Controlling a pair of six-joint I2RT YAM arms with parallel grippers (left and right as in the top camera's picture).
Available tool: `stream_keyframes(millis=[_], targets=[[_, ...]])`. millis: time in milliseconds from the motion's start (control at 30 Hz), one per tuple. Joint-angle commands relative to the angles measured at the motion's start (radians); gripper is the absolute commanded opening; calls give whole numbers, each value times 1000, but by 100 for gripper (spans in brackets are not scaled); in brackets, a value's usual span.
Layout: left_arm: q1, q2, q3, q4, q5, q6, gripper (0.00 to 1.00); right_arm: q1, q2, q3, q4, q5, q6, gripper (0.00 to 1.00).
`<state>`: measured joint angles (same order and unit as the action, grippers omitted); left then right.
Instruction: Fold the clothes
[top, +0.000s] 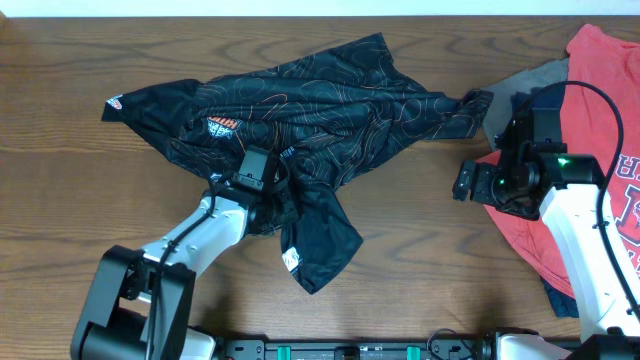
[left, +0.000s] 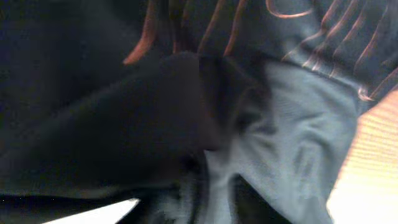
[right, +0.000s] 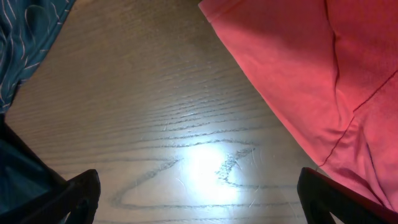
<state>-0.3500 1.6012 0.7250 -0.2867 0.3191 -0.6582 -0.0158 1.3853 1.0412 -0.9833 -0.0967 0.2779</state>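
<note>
The black jersey with orange contour lines lies crumpled across the middle of the table, one flap trailing toward the front. My left gripper is sunk into its bunched front part. In the left wrist view, dark jersey cloth fills the frame and gathers at the jaws, hiding the fingers; it is still closing on the fabric. My right gripper is open and empty well above bare wood, between the jersey's right sleeve and a red T-shirt.
The red T-shirt lies on a pile at the right edge, with a grey garment under its far side and a navy one showing at the front. The wooden table shows bare at left and front.
</note>
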Motion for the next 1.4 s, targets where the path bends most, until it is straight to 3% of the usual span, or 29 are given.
stream_keyframes(millis=[0, 33, 200, 433, 567, 867, 1067, 1367], targets=[[-7, 45, -42, -19, -29, 11, 11, -10, -11, 9, 0, 7, -10, 99], [-7, 45, -42, -22, -29, 11, 6, -10, -11, 9, 0, 7, -10, 99], [16, 1, -32, -122, -9, 29, 6, -10, -11, 9, -1, 6, -10, 99], [202, -271, -5, -570, 5, 196, 6, -9, -11, 9, 7, -16, -9, 99], [358, -450, -6, -720, 5, 255, 6, -8, -11, 6, 36, -117, -9, 99], [521, -630, -6, -813, 4, 297, 6, 32, 13, -27, 74, -135, 104, 99], [587, -628, -6, -806, 5, 246, 6, 63, 101, -46, 172, -167, 238, 84], [602, -586, -6, -746, 5, 216, 6, 118, 291, -12, 417, -168, 294, 74]])
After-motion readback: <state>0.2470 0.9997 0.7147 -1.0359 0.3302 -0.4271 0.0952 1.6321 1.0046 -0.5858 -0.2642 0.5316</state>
